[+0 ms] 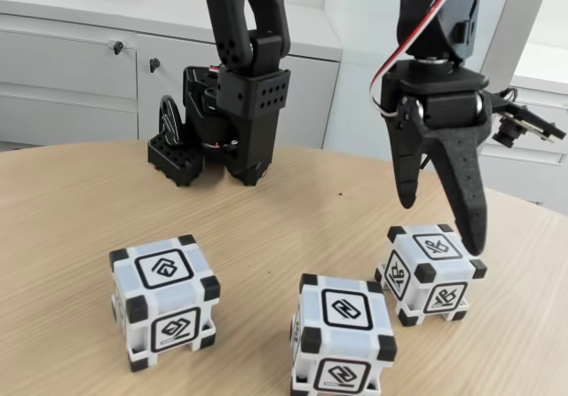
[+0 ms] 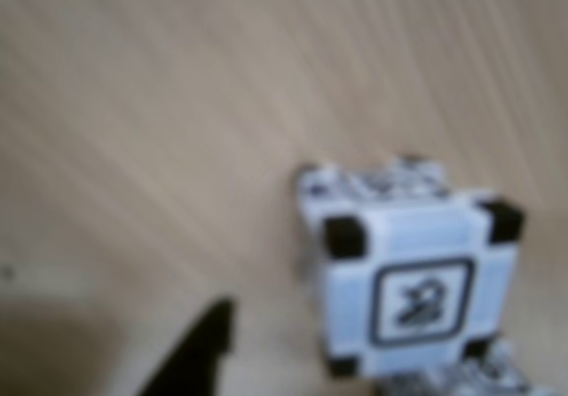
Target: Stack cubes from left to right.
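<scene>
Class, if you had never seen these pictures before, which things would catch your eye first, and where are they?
Three white plastic cubes with black corner blocks stand apart on the round wooden table in the fixed view: left, middle and right. The black two-finger gripper hangs open over the right cube.

An office or lab: white locked cabinets behind a round wooden table.

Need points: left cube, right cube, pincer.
Left cube (image 1: 164, 268), fixed view: glyph on its top face.
Right cube (image 1: 436, 247), fixed view: glyph on its top face.
Pincer (image 1: 441, 228), fixed view: midway between the fingertips, open above the right cube.
</scene>
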{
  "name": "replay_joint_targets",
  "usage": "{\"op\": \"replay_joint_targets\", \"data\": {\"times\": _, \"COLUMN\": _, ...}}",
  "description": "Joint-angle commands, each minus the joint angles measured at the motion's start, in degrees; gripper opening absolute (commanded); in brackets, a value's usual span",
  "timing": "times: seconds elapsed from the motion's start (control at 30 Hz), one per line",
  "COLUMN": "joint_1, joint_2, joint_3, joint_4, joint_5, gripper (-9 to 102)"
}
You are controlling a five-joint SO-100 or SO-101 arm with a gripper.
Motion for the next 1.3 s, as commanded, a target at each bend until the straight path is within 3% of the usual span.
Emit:
{"op": "replay_joint_targets", "data": {"times": 0.0, "joint_1": 0.62, "joint_2": -0.09, "joint_3": -2.64, "joint_4": -2.55, "joint_5": -1.49, "gripper": 47}}
{"op": "replay_joint_targets", "data": {"times": 0.5, "joint_1": 0.79, "joint_2": -5.19, "joint_3": -2.55, "joint_4": -5.71, "joint_5": -1.23, "gripper": 47}}
{"op": "replay_joint_targets", "data": {"times": 0.73, "joint_1": 7.82, "joint_2": -8.00, "joint_3": -2.64, "joint_4": -5.80, "joint_5": -1.32, "gripper": 47}}
{"op": "replay_joint_targets", "data": {"times": 1.27, "joint_1": 9.23, "joint_2": -7.91, "joint_3": -5.80, "joint_4": -5.71, "joint_5": -14.15, "gripper": 46}}
